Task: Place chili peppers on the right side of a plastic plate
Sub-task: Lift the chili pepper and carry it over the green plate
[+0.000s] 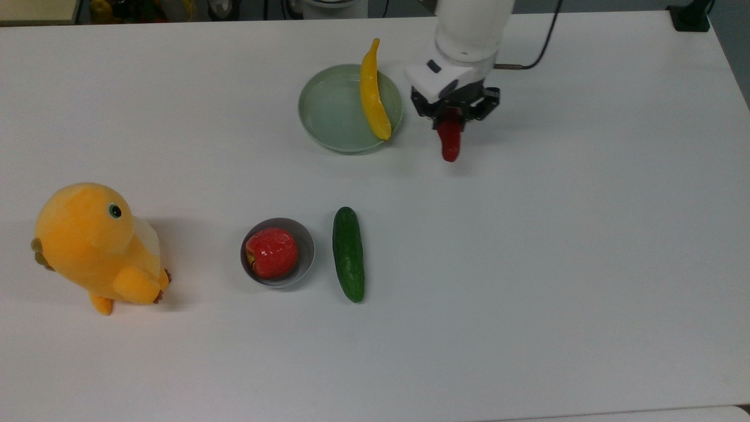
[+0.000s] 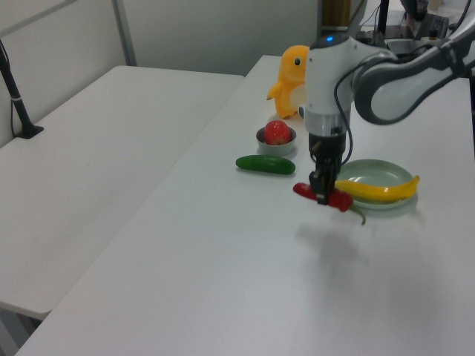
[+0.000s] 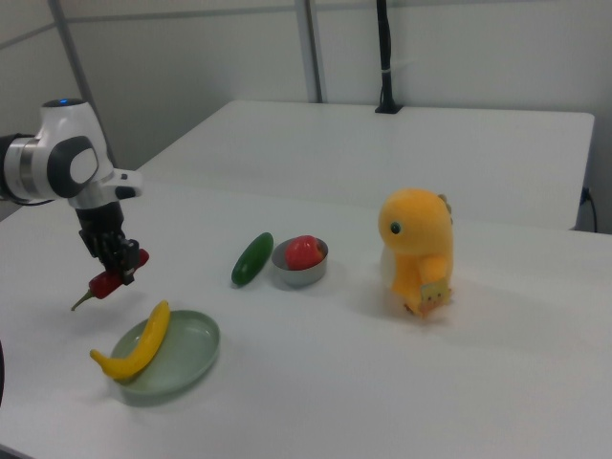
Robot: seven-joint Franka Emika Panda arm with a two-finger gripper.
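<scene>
A dark red chili pepper (image 1: 450, 142) (image 2: 338, 200) (image 3: 102, 284) with a green stem hangs in the air above the table, and my gripper (image 1: 452, 117) (image 2: 322, 194) (image 3: 121, 269) is shut on it. In the top view it is just right of the pale green plastic plate (image 1: 328, 111) (image 2: 386, 175) (image 3: 186, 354). A long yellow curved fruit (image 1: 372, 94) (image 2: 380, 192) (image 3: 142, 344) lies across the plate's right part in the top view.
A green cucumber (image 1: 348, 254) (image 2: 265, 164) (image 3: 252, 258) lies beside a grey bowl (image 1: 304, 249) (image 3: 296, 275) holding a red apple (image 1: 270, 252) (image 2: 277, 132) (image 3: 304, 251). An orange plush toy (image 1: 96, 246) (image 2: 297, 70) (image 3: 419, 251) stands at the top view's left. White table (image 1: 556, 246) spreads to the top view's right.
</scene>
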